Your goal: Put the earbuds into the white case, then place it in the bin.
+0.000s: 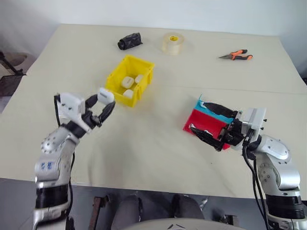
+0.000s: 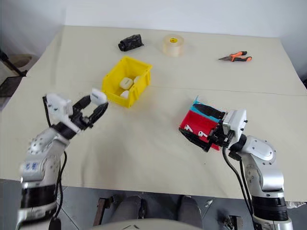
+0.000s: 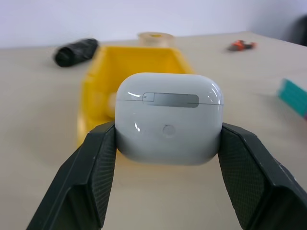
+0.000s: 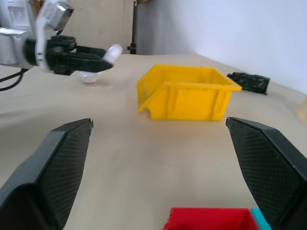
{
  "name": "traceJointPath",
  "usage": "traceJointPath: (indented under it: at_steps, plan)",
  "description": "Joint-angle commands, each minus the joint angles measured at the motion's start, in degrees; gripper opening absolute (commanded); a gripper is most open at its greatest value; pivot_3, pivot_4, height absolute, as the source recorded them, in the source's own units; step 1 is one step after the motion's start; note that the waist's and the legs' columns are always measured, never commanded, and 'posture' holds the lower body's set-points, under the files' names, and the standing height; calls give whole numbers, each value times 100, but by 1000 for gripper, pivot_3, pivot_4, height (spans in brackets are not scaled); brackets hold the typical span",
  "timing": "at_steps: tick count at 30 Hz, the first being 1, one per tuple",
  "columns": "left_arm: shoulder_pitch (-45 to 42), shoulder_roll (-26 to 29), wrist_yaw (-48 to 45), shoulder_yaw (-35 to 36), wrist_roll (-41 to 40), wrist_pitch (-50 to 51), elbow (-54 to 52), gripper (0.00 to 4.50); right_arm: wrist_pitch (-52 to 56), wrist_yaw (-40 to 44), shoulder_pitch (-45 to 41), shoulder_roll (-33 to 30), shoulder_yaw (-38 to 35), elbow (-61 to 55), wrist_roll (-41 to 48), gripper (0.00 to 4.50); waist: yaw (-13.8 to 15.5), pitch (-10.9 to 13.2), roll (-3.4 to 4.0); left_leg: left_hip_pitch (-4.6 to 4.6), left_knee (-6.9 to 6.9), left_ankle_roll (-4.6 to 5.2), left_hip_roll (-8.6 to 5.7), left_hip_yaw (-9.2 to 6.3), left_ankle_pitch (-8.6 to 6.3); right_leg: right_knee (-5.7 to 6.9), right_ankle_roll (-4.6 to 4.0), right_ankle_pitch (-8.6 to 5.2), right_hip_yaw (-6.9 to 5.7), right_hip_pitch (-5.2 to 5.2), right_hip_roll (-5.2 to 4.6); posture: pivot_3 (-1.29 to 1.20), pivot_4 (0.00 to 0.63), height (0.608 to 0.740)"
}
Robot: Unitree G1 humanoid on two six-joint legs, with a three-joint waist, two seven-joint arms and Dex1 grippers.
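My left gripper is shut on the white case, holding it above the table just off the near left corner of the bin. The left wrist view shows the case with its lid closed, pinched at both sides between the fingers. The yellow bin holds three more white cases. My right gripper stands open over the red tray, nothing between its fingers. The earbuds are in the red tray.
A teal tray lies under the far side of the red one. At the back of the table lie a black bundle, a roll of tape and orange-handled pliers.
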Motion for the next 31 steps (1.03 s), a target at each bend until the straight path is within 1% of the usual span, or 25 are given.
traceJointPath:
  at_steps: [1,5,8,10,11,13,15,16,18,22,26,31]
  plan:
    - [-919,-65,-1,-265,350,-560,1010,2783,-188,-173,-88,31,-123,46,-56,4464,-20,0,0,0,-1,0,-1,4,0,1,0,0,1,-1,0,0,150,740]
    - [-1754,-96,-162,-486,642,-1008,2360,2783,-185,-266,-226,53,-27,36,-74,4464,-74,0,-1,3,-14,0,-3,11,0,0,0,0,-3,-9,1,0,150,740]
    - [-2058,-118,-205,-529,711,-1125,2938,2783,-147,-297,-264,59,59,-26,-77,4464,-149,0,-1,7,-32,0,-2,21,0,0,0,0,-6,-16,1,0,150,740]
    - [-2120,-99,-218,-560,753,-1131,3085,3549,-143,-327,-269,66,74,-44,-72,4500,-194,1,-2,6,-35,0,-2,21,0,-1,0,0,-6,-17,1,0,150,740]
    - [-2136,-90,-208,-569,782,-1145,3129,3837,-148,-334,-270,67,80,-42,-72,4500,-199,2,-4,7,-35,0,-2,21,0,-1,0,0,-6,-17,0,0,150,740]
    - [-2023,-60,-282,-568,774,-1210,2972,4478,-159,-327,-245,54,80,-35,-69,4500,-197,3,-5,6,-34,0,-1,20,0,0,0,0,-6,-17,0,0,150,740]
    - [-1747,22,-669,-563,540,-1077,2539,4478,-164,-296,-235,23,67,6,-66,4500,-197,3,-5,6,-32,0,0,20,0,0,0,0,-6,-17,0,0,150,740]
    - [-1571,116,-847,-605,551,-1177,2341,4478,-160,-274,-241,5,59,33,-60,4500,-199,3,-5,6,-31,0,0,20,0,0,0,0,-5,-17,0,0,150,740]
    - [-1039,470,-1326,-724,618,-1266,1865,4478,-115,-206,-273,-55,40,110,-34,4500,-210,3,-5,8,-30,0,0,20,0,1,0,0,-3,-16,0,0,150,740]
    - [104,970,-2324,-438,24,-1476,716,4478,-2,106,-314,-277,47,304,30,4500,-225,3,-5,12,-36,0,4,23,0,0,0,0,1,-17,0,0,150,740]
    - [830,1424,-2543,-220,82,-1586,187,4478,117,624,-231,-562,-33,467,226,4500,-140,4,-6,7,-24,0,6,18,0,-1,-1,0,2,-14,-1,0,150,740]
    - [1346,1608,-2510,-8,74,-1588,-194,4478,-34,926,-182,-804,-217,897,158,4500,-77,4,-6,8,-20,2,4,22,-1,-7,0,0,6,-9,-2,0,150,740]
